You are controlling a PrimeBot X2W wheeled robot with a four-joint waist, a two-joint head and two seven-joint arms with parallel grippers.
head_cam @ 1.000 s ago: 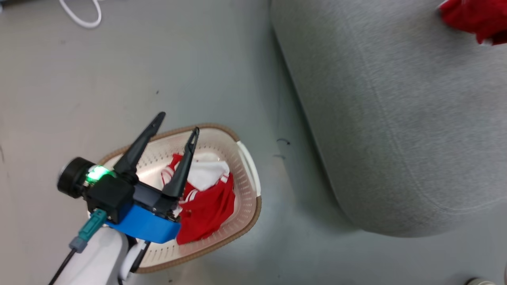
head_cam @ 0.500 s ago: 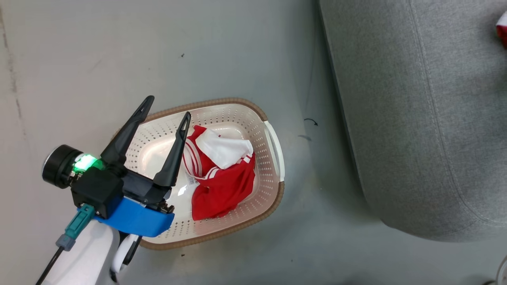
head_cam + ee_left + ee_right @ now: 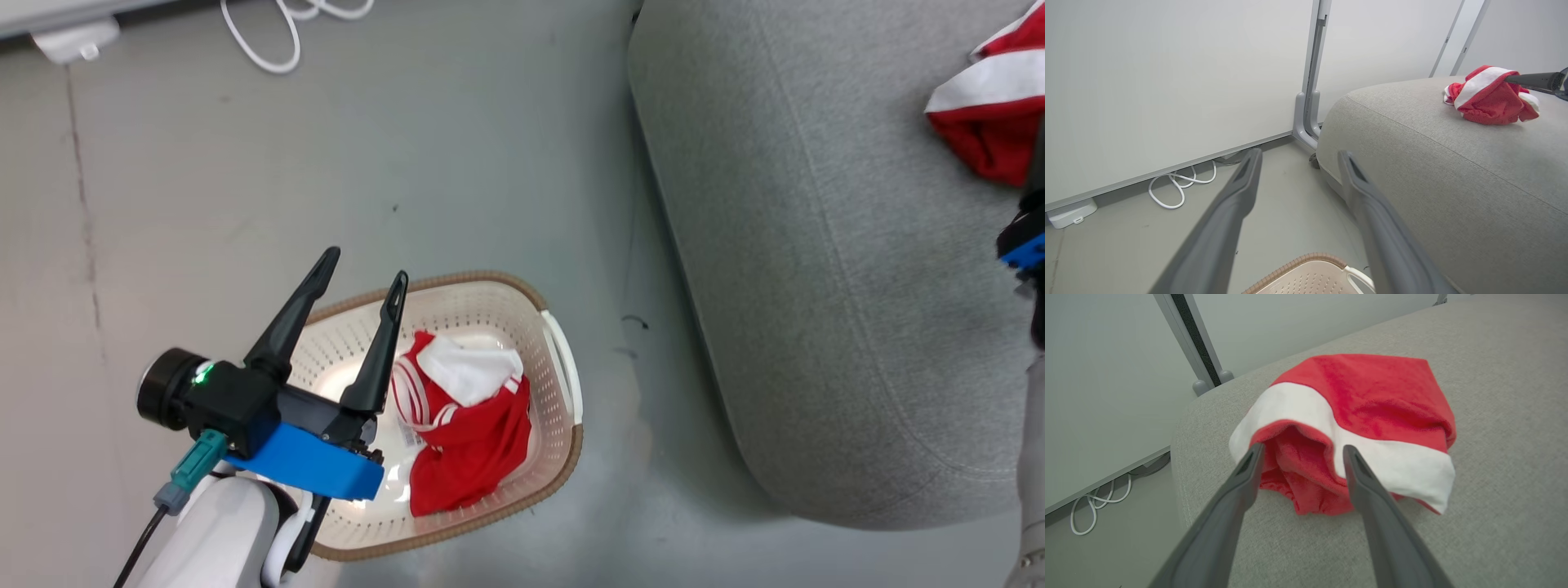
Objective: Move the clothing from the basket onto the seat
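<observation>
The cream basket (image 3: 563,457) with its brown rim stands on the floor left of the grey seat (image 3: 816,286). One red and white garment (image 3: 469,441) lies crumpled inside it. My left gripper (image 3: 365,268) hangs open above the basket's left part, holding nothing; the left wrist view shows it as (image 3: 1300,154) over the basket rim (image 3: 1306,259). A second red garment (image 3: 1372,400) with a white band rests on the seat (image 3: 1494,518). My right gripper (image 3: 1303,449) is open, its fingertips at that garment's near fold, one on each side.
A looped white cable (image 3: 269,41) and a small white box (image 3: 69,37) lie on the grey floor by the wall. A metal post (image 3: 1310,81) rises at the seat's far corner. Bare floor separates basket and seat.
The head camera has shifted, so the whole picture moved. More of the garment on the seat now shows at the upper right, and part of my right arm shows at the right edge.
</observation>
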